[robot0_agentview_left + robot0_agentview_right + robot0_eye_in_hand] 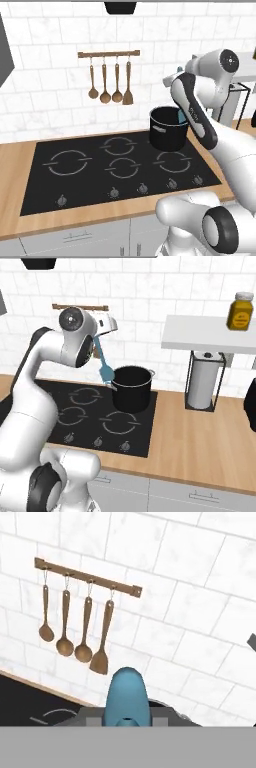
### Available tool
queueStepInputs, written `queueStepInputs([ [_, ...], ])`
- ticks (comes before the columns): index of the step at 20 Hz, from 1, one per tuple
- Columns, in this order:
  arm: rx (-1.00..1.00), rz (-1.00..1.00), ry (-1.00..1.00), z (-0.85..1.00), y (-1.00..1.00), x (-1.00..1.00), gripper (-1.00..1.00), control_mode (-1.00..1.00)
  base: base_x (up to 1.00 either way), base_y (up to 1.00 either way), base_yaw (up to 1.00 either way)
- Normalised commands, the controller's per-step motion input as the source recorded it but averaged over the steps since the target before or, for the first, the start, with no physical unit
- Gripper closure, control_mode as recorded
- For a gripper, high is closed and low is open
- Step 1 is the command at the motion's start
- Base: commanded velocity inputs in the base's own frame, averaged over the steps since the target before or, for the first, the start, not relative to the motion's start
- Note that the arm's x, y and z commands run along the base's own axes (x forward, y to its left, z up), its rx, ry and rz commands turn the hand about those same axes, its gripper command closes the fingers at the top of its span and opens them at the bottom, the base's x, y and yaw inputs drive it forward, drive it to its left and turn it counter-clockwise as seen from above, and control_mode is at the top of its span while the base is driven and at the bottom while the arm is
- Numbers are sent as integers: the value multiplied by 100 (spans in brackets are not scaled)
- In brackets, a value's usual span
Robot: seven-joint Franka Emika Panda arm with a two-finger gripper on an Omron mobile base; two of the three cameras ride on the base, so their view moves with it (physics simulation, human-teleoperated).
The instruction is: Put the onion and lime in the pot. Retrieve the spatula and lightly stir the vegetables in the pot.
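The black pot [168,128] [131,388] stands on the back right burner of the cooktop [75,185]. My gripper [96,338] [126,721] is shut on the handle of the light-blue spatula [102,364] [125,698], which hangs blade-down. In the right base view the blade sits at the pot's left rim. From the left base view a bit of blue spatula [181,117] shows in front of the pot's opening, behind my forearm. The pot's rim [165,705] peeks out beneath the spatula in the hand view. The lime and onion are hidden; the pot's inside looks dark.
Brown wooden spoons and a turner [110,85] [75,637] hang on a wall rail behind the cooktop. A paper-towel holder [203,381] stands on the wooden counter to the right of the pot, under a white shelf [210,336] with a yellow jar [240,311].
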Motion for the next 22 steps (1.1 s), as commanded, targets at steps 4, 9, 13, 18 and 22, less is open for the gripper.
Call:
queueStepInputs([
  [4, 15, -17, -1, -34, -42, 96, 100, -100, 0, 0, 0],
  [9, 20, -15, -4, -38, -39, 68, 100, -100, 0, 0, 0],
  [13, 5, -14, -2, -48, -4, 66, 100, -100, 0, 0, 0],
  [18, 0, -16, 0, -28, -5, 74, 100, -100, 0, 0, 0],
  [22, 0, -16, 0, -23, -9, 52, 100, -100, 0, 0, 0],
])
